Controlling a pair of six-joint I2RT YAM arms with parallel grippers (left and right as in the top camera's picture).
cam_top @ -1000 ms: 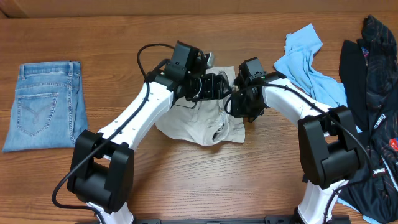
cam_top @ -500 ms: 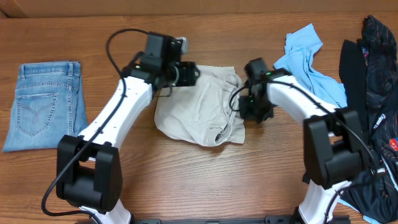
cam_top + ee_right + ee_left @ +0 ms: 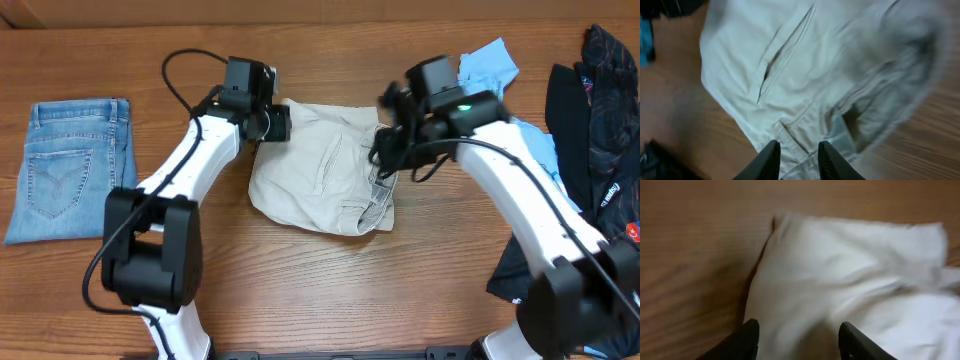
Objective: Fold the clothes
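Observation:
Crumpled beige shorts (image 3: 320,170) lie in the middle of the table, partly spread. My left gripper (image 3: 283,123) is at their far left corner. In the left wrist view it (image 3: 799,342) stands open over the pale cloth (image 3: 850,275), and nothing is pinched. My right gripper (image 3: 385,155) hovers over the shorts' right edge. In the right wrist view its jaws (image 3: 799,160) stand a narrow gap apart, above the shorts (image 3: 805,65) and their pocket slit (image 3: 785,55). It holds nothing. A light-blue shirt (image 3: 490,62) and black garments (image 3: 600,110) lie at the right.
Folded blue jeans (image 3: 70,165) lie flat at the left of the wooden table (image 3: 320,290). The black garments reach from the back right down to the front right corner, under the right arm's base.
My left gripper drew back from the middle to the shorts' far left corner and narrowed. The shorts spread wider. My right gripper rose.

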